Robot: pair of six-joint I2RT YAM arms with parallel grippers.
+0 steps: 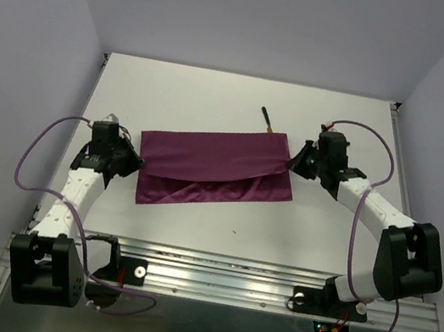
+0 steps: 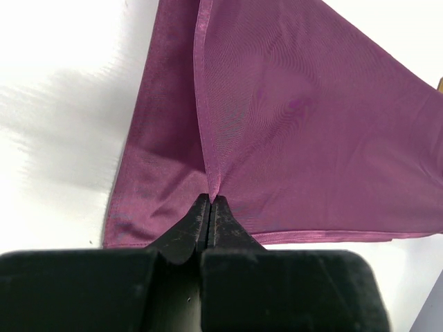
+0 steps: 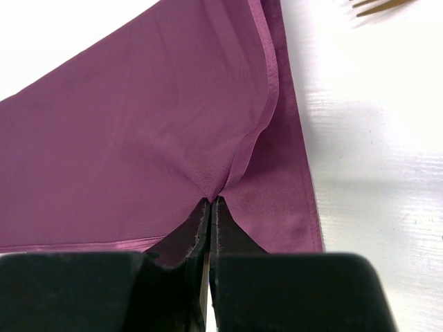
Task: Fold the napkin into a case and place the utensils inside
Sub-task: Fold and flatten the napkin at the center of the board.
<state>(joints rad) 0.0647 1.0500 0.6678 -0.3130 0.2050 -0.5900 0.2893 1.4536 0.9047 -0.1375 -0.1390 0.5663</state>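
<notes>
The magenta-purple napkin (image 1: 214, 169) lies across the middle of the white table, its upper layer stretched over a lower one. My left gripper (image 1: 134, 157) is shut on the napkin's left edge; in the left wrist view the cloth (image 2: 291, 117) rises in a pinched fold from the gripper (image 2: 210, 200). My right gripper (image 1: 295, 162) is shut on the right edge, and the right wrist view shows the cloth (image 3: 152, 131) pinched at the gripper (image 3: 210, 202). One utensil (image 1: 266, 120) with a black handle sticks out from behind the napkin's far edge. Gold tines (image 3: 381, 5) show at the right wrist view's top corner.
The table (image 1: 217, 96) is walled by pale panels at the back and sides. A metal rail (image 1: 271, 278) runs along the near edge between the arm bases. Purple cables (image 1: 29, 162) loop beside each arm.
</notes>
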